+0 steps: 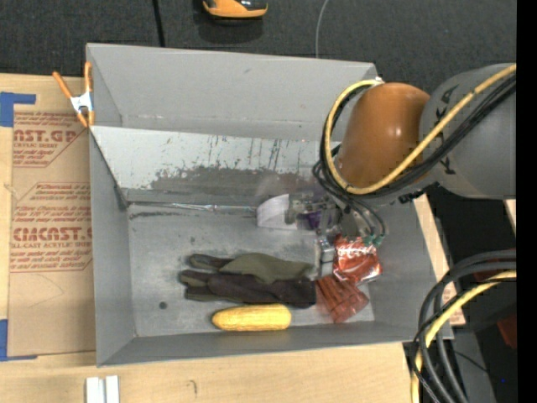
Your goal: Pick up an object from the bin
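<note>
Whether the fingers point(324, 254) are spread cannot be told; red packet point(357, 263) and dark glove point(243, 284) beside them might snag together.

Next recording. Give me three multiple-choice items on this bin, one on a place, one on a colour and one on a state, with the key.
1. Where does the yellow cob-shaped thing lie?
A. against the far wall
B. just below the dark glove in the view, by the lower wall of the bin
C. on top of the glove

2. What colour is the crinkled packet beside the gripper?
A. blue
B. green
C. red

3. How is the dark glove?
A. lying flat on the bin floor
B. draped over the rim
C. hanging in the air

Key:
1 B, it lies lengthwise right under the glove.
2 C, it is red with white print.
3 A, it lies spread on the floor with its fingers pointing left in the view.
</note>
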Motion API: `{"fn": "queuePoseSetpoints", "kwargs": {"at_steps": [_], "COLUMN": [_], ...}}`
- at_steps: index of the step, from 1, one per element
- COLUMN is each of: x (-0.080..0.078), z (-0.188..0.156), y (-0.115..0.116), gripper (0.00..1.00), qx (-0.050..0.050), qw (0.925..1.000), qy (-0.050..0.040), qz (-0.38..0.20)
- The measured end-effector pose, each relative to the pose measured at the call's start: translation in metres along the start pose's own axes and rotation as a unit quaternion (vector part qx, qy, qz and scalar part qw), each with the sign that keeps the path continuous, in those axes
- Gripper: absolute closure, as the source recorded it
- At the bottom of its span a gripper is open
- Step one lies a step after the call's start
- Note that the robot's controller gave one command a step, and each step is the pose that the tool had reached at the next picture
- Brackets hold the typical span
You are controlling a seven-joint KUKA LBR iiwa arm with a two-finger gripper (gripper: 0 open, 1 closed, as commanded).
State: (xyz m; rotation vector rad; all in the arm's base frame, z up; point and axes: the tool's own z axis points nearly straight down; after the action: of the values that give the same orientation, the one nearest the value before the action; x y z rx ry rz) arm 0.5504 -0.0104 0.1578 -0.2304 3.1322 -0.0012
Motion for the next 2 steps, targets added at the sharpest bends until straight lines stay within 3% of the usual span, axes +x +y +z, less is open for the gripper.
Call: {"fn": "queuePoseSetpoints", "kwargs": {"at_steps": [1,2], "x": [0.003,0.024], "z": [0.004,0.066], "y": [0.032,0.042], "gripper": [0.0,0.0], "qx": [-0.004,0.0], "qw": [0.9996,0.9998], "qy": [-0.0012,-0.0028], "qz": [-0.027,0.021]}}
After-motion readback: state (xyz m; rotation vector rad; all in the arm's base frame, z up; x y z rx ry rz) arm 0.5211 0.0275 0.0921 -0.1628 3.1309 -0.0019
